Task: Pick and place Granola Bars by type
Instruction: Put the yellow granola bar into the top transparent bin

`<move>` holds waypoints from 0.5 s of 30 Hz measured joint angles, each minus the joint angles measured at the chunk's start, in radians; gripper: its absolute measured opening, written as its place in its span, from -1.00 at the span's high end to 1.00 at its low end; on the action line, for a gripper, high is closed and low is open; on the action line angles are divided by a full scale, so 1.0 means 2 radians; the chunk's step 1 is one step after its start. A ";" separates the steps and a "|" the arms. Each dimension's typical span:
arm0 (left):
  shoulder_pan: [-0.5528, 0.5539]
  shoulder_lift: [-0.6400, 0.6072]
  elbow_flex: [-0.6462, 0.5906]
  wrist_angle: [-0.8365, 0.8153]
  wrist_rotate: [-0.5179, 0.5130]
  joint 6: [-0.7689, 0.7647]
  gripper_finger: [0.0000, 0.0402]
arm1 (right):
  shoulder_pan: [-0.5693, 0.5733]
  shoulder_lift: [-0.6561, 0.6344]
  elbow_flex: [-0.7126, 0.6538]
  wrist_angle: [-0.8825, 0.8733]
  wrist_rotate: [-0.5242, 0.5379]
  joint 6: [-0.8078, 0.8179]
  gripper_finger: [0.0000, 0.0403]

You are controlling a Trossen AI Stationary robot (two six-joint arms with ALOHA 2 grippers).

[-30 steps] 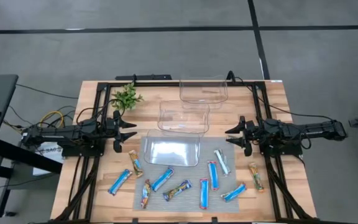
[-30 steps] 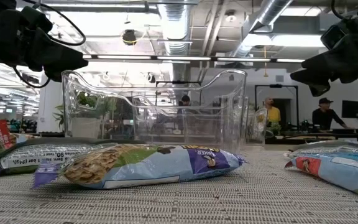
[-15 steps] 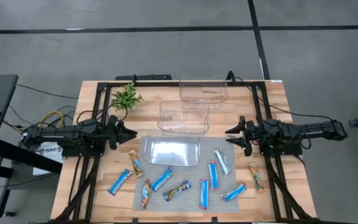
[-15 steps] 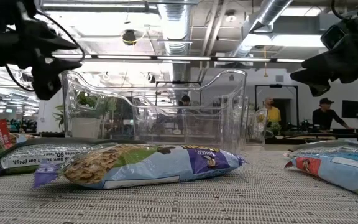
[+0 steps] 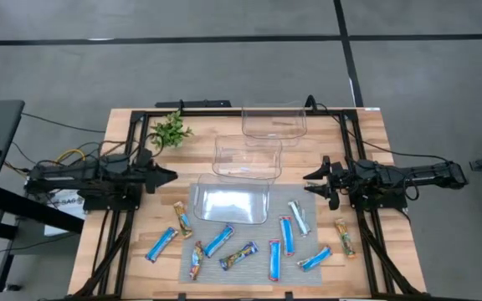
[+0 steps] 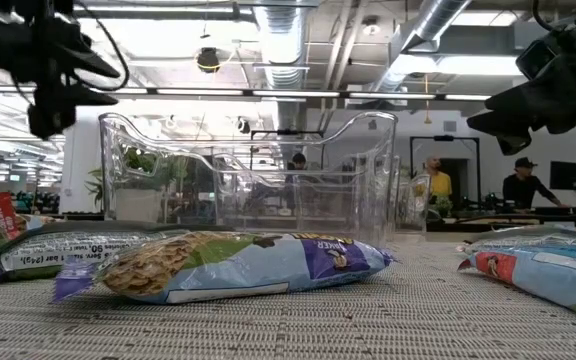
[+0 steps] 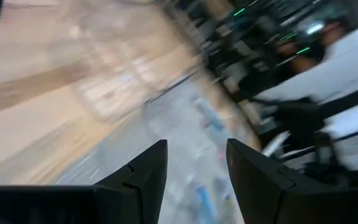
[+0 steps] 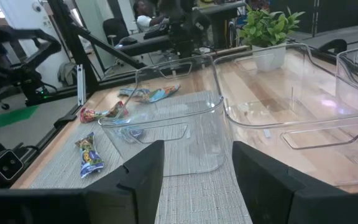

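Note:
Several granola bars lie flat on a grey mat [image 5: 258, 238] at the table's near side: bright blue ones [image 5: 218, 240], a pale silvery-blue one [image 5: 298, 217], orange-brown ones [image 5: 182, 220] and red multicolour ones [image 5: 238, 256]. One orange-brown bar [image 5: 345, 237] lies on the bare wood to the right of the mat. My left gripper [image 5: 171, 176] is open and empty, hovering to the left of the mat and pointing right; it also shows in the left wrist view [image 7: 196, 146]. My right gripper [image 5: 310, 184] is open and empty, hovering at the mat's right side and pointing left; it also shows in the right wrist view [image 8: 197, 149].
Three clear plastic bins stand in a staggered row: one at the far edge [image 5: 274, 123], one in the middle [image 5: 248, 157], one on the mat's far part [image 5: 231, 203]. A small green plant [image 5: 169, 131] stands at the far left. People show in the room beyond [image 6: 521, 182].
My left gripper has turned about its own long axis, so its fingers now stand one above the other in the high view. It has drawn back a little toward the table's left edge and risen slightly. The bars, the bins and my right gripper have stayed still.

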 joint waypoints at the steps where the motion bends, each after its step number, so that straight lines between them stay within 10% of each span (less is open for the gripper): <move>1: 0.000 0.021 0.024 -0.031 -0.001 -0.010 0.22 | 0.000 0.000 0.000 0.000 0.000 0.000 0.09; 15: -0.100 0.337 0.228 -0.193 0.050 -0.037 0.22 | 0.000 0.000 0.000 0.000 0.000 0.000 0.09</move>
